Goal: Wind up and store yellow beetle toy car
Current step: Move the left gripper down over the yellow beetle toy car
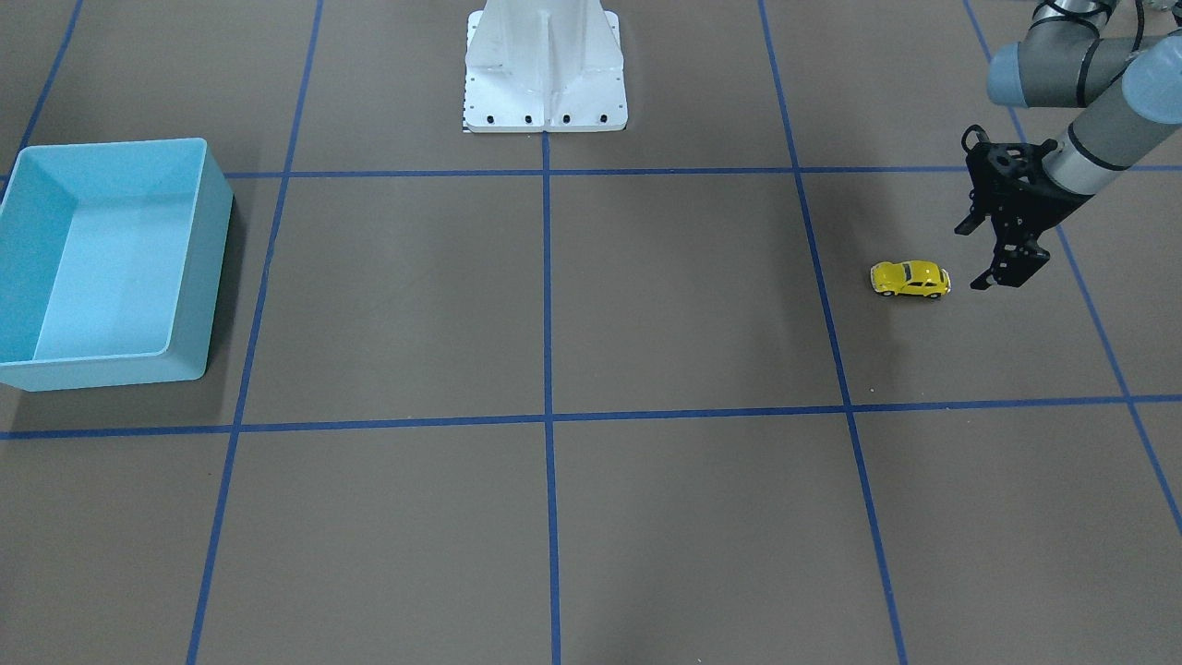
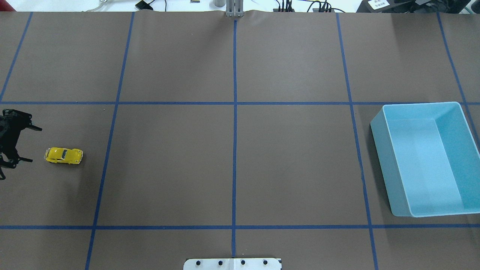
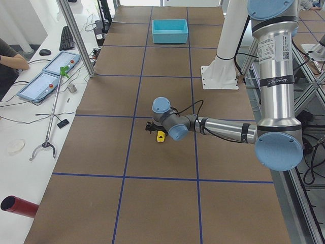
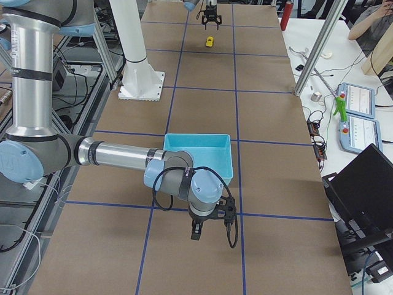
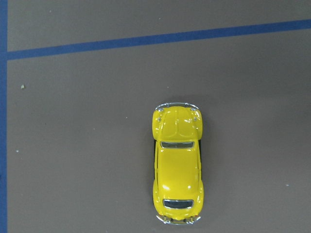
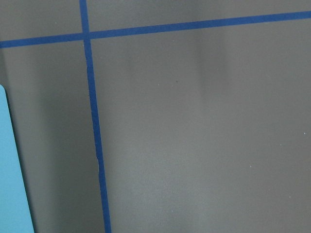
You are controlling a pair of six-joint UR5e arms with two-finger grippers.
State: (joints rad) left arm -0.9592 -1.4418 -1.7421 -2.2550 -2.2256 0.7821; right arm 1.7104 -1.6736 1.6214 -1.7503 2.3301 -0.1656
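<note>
The yellow beetle toy car (image 1: 910,279) stands on its wheels on the brown table, on my left side (image 2: 63,155). The left wrist view shows it from above (image 5: 177,167), free and untouched. My left gripper (image 1: 970,259) is open and empty, just outboard of the car, a short gap from it (image 2: 36,145). The light blue bin (image 1: 217,268) stands empty on the far right side of the table (image 2: 378,150). My right gripper (image 4: 212,230) hangs over the table near the bin; it shows only in the exterior right view, open and empty.
The white robot base (image 1: 545,69) stands at the table's middle edge. Blue tape lines (image 2: 234,112) divide the mat into squares. A side desk with tablets (image 3: 45,76), a metal pole (image 3: 76,35) and a red cylinder (image 3: 18,206) lies beyond the table's far edge.
</note>
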